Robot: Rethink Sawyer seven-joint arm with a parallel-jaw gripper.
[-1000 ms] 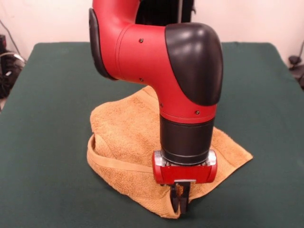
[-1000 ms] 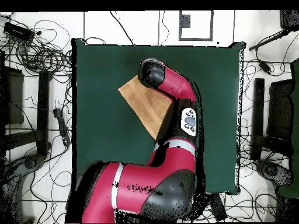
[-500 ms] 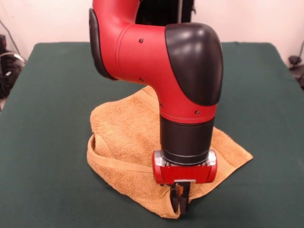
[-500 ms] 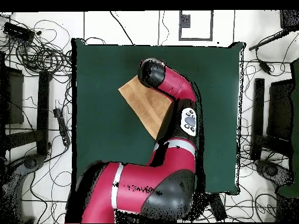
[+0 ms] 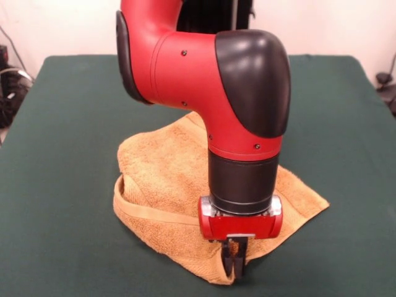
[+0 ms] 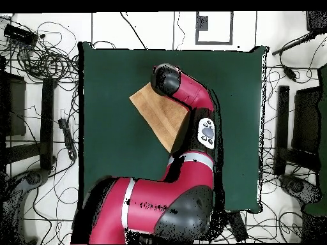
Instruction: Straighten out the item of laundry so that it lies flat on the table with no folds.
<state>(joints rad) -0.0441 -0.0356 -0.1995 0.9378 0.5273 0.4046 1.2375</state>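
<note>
Almost nothing differs from the earlier pictures. In the front view the arm (image 5: 247, 111), the gripper (image 5: 234, 263) and the towel (image 5: 161, 179) show no shift that can be made out. In the overhead view the black rounded joint (image 6: 163, 78) at the arm's upper end, just above the middle of the frame, sits where it did one second ago.

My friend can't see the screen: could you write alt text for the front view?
A red and black robot arm reaches down with its end effector closed on the near edge of a rumpled golden-orange towel, which lies folded over itself on a dark green table.
</note>
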